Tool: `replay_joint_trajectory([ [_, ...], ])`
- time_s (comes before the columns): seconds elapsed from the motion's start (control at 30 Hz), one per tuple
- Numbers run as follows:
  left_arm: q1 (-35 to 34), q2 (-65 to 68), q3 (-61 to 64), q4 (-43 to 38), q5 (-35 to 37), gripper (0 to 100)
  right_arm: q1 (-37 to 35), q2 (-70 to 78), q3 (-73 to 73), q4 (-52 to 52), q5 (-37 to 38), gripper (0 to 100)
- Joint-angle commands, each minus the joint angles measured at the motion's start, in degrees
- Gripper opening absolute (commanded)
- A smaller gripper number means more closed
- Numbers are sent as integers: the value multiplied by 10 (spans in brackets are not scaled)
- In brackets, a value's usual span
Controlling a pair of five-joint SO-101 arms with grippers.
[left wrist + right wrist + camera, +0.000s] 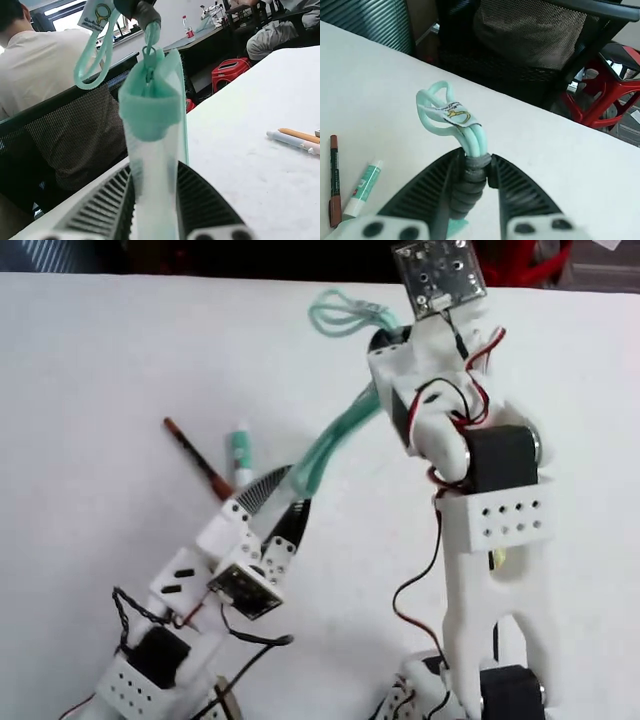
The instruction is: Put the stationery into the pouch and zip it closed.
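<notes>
High view: pouch point(335, 440) spans between arms, long axis diagonal. Left jaws clamp its lower end, right jaws pinch strap end. Brown pen point(197, 457) and green-white stick point(240, 453) lie on desk point(100, 370) outside pouch, just beside left jaws; left arm nearer.

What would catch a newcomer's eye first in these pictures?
The mint pouch stands out, stretched between the two arms. The left tool is shut on one end, and the right tool is shut on the looped strap at the zip end. Next come the brown pen and the white-green tube, lying on the table beside the pouch, not yet inside.
</notes>
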Motion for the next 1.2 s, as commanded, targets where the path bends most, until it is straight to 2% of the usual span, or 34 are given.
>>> replay_joint_trajectory([
  [0.0, -17, 1, -2, 6, 4, 25, 35, 11, 12, -58, 9, 21],
  [0.27, -18, 1, -2, 6, 4, 25, 91, 46, 41, -122, 5, 21],
  [0.5, -18, 1, -2, 6, 4, 25, 93, 44, 40, -103, 5, 23],
  [0.57, -18, 1, -2, 6, 4, 25, 78, 32, 33, -69, 5, 77],
  [0.7, -18, 1, -2, 5, 5, 27, 34, -10, 28, -12, 9, 296],
  [0.77, -18, 1, -2, 5, 5, 27, 9, -46, 28, 7, 10, 334],
  [0.9, -18, 1, -2, 4, 5, 27, -22, -152, 27, 20, 9, 308],
  [1.0, -18, 1, -2, 3, 5, 26, -19, -229, 31, 20, 9, 289],
  [1.17, -19, 1, -2, -6, 5, 26, 60, -280, 69, 37, 9, 283],
])
